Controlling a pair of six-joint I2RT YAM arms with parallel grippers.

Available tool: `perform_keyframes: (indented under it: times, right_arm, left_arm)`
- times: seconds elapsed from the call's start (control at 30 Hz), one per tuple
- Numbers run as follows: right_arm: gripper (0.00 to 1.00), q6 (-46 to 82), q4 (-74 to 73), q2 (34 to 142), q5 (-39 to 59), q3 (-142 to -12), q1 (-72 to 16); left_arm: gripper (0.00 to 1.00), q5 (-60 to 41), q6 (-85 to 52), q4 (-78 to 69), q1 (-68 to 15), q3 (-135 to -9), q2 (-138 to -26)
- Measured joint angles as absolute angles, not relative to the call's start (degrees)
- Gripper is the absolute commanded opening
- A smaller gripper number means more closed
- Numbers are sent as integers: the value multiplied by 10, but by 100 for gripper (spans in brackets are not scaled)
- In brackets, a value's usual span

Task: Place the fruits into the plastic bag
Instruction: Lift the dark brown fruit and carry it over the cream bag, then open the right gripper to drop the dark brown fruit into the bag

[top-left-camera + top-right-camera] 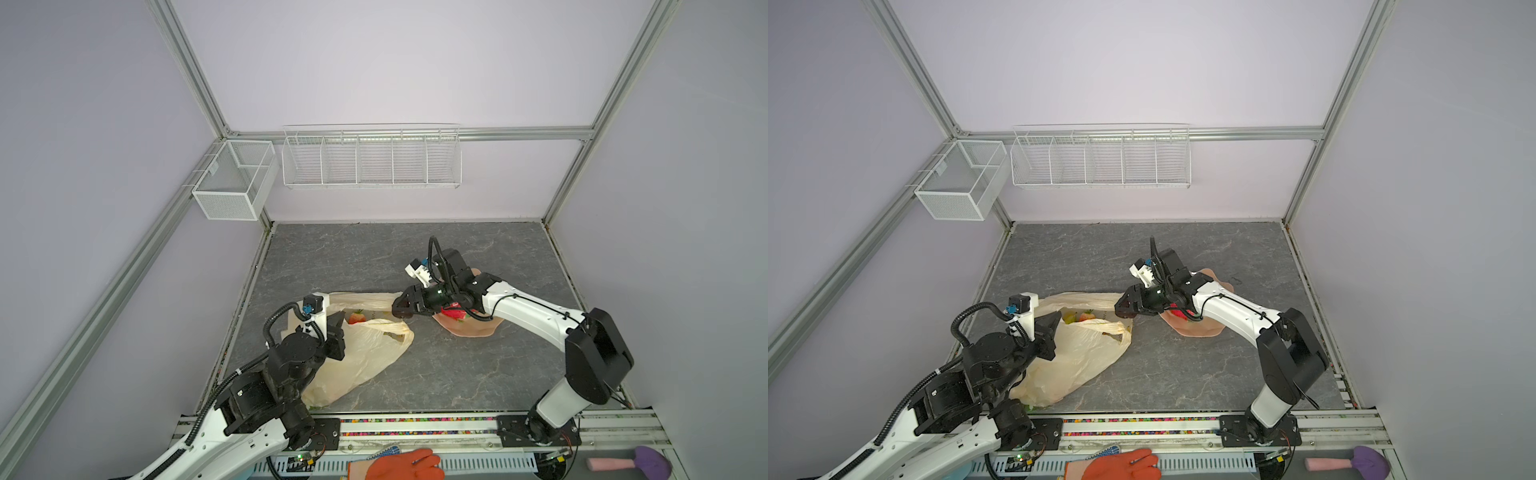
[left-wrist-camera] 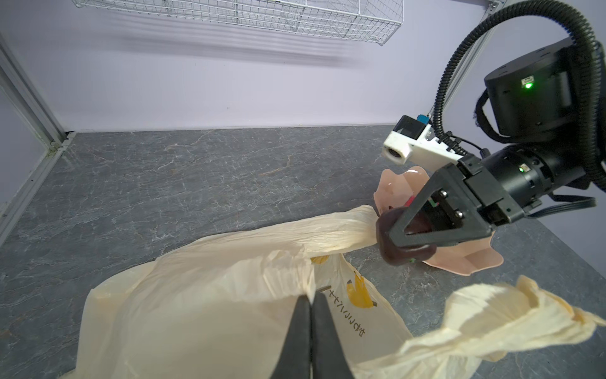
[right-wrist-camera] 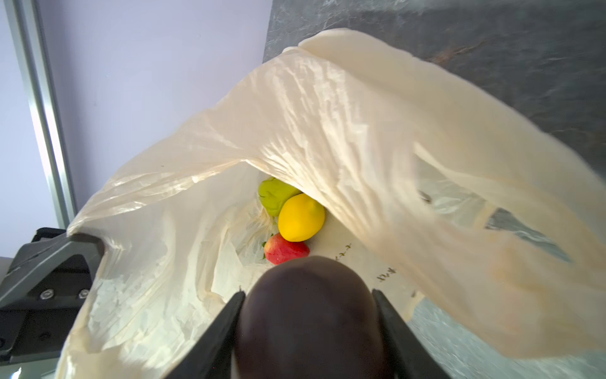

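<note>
1. The plastic bag (image 1: 365,349) is spread on the grey marbled counter (image 1: 457,374) in front of the left arm. Its mouth is turned toward the peach wavy-edged plate (image 1: 469,330).
2. The left claw (image 2: 310,300) is pressed together on the upper edge of the bag's mouth, and that edge is held up off the counter.
3. The right claw (image 3: 308,292) is clamped on a dark-brown fruit (image 3: 308,321), which is held at the bag's mouth, between the bag and the plate.
4. Deep inside the bag, a lemon (image 3: 300,216), a lime (image 3: 273,197) and a strawberry (image 3: 285,251) are seen lying together. The lemon touches both of the others.
5. The opening is partly roofed by the bag's arched upper sheet. One loop handle is stretched out just beside the dark-brown fruit.
6. The dragon fruit (image 1: 453,311) is left on the plate, and most of it is hidden in both top views by the right arm's wrist.
7. A white wire rack (image 1: 372,160) and a mesh basket (image 1: 235,178) are hung on the walls, well apart from the work. An orange glove (image 1: 399,463) is seen below the front rail.
</note>
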State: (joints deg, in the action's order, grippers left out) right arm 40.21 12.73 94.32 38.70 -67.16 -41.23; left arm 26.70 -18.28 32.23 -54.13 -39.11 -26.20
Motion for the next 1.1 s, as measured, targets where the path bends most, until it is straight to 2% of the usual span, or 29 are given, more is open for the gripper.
perform_keyframes:
  times: [0.23,0.47,0.57,0.63,0.7,0.73,0.83,1.1]
  right_arm:
    - [40,447,64,985,410,-672,-475]
    - [51,485,29,1061,453,-698,-533]
    - [64,501,15,1086,470,-714,-554]
    - [77,509,4,1096,481,-721,-562]
    - [96,522,-6,1098,490,-721,-565]
    - [98,523,-10,1098,494,-721,-564]
    - [88,529,-17,1098,503,-721,-559]
    - [88,486,80,1043,496,-714,-509]
  left_arm:
    - [0,265,-181,309,-541,-391,-275]
    - [0,265,-175,297,-541,-391,-290]
    - [0,265,-173,293,-541,-391,-293]
    - [0,265,-173,291,-541,-391,-295]
    - [0,265,-173,290,-541,-391,-295]
    - [0,265,-173,290,-541,-391,-295]
    - [0,265,-173,290,-541,-391,-295]
    - [0,268,-173,290,-541,-391,-286]
